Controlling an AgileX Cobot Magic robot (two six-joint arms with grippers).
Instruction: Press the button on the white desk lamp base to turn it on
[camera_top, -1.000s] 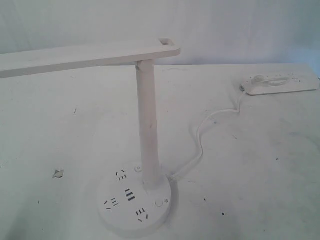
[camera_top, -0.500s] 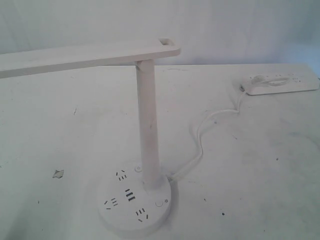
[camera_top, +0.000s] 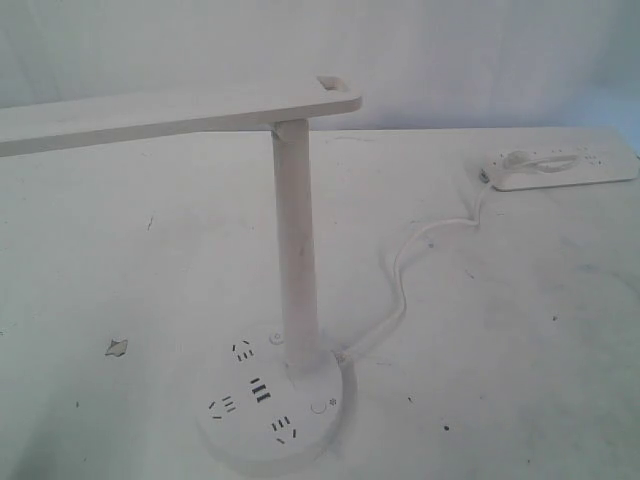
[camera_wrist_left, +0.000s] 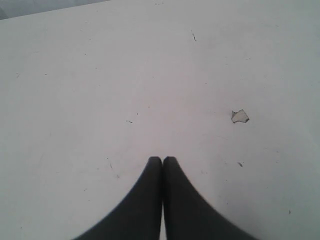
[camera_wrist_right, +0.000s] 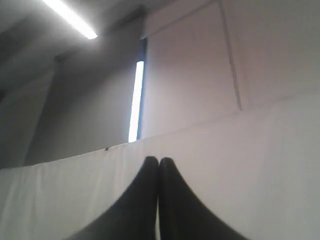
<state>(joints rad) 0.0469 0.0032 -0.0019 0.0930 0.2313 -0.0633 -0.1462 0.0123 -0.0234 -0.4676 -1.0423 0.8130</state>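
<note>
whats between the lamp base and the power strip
A white cord snakes over the table from the white desk lamp base toward the power strip. Nothing else but small specks lies on that stretch, as the exterior view shows.

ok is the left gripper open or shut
Shut. The left gripper shows its two dark fingers pressed together with no gap, nothing between them, over the white table.
</note>
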